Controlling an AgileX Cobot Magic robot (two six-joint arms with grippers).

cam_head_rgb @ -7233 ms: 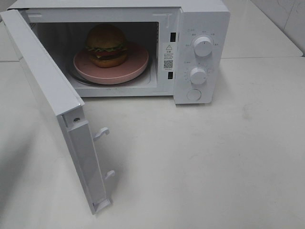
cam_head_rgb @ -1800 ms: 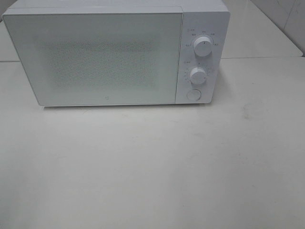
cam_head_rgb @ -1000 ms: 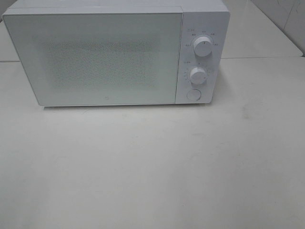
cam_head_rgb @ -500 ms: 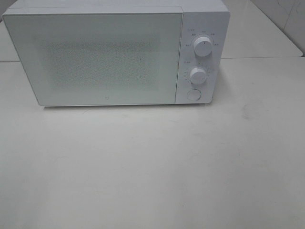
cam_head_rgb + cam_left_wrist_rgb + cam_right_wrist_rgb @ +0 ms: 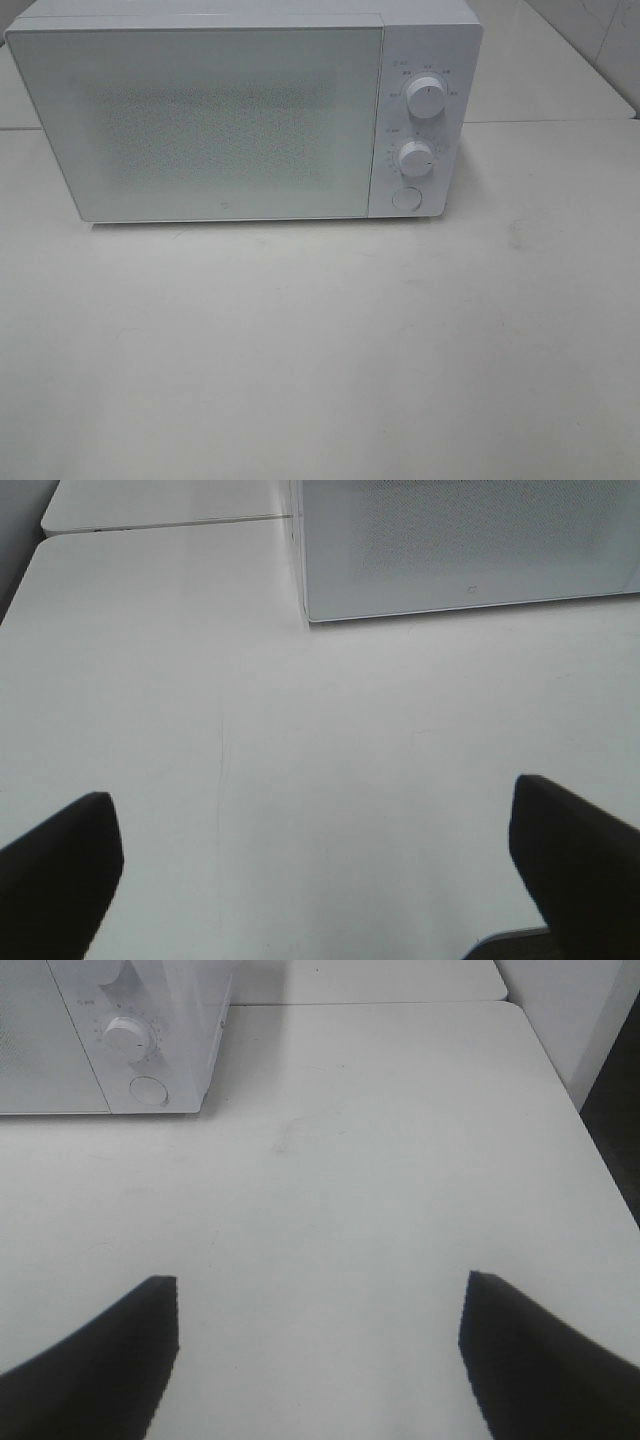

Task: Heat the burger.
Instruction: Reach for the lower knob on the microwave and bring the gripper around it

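We see a white table [image 5: 400, 350] filling most of the high view, with faint smudges on its surface. At its back stands a white microwave oven [image 5: 244, 110], square to us. Its door [image 5: 205, 125] is fully shut, flush with the front, and its speckled, frosted window lets nothing inside show through. So we cannot see the burger in any view; if it is in the oven, the shut door hides it.

To the right of the door is the control panel [image 5: 448, 140], the same white as the case.

Neither arm shows in the high view. In the left wrist view, the left gripper [image 5: 315, 870] hangs above bare table in front of the oven's lower left corner. Its dark fingers [image 5: 60, 870] are spread very wide, with only table between them, and they touch nothing. In the right wrist view, the right gripper [image 5: 318, 1360] hangs over the table in front of and to the right of the control panel. Its fingers [image 5: 540, 1360] are also well apart, a little less wide, and hold nothing.

On the panel we make out an upper knob [image 5: 426, 97], a lower knob [image 5: 415, 158] ringed by fine marks, and below them a round button [image 5: 406, 198]
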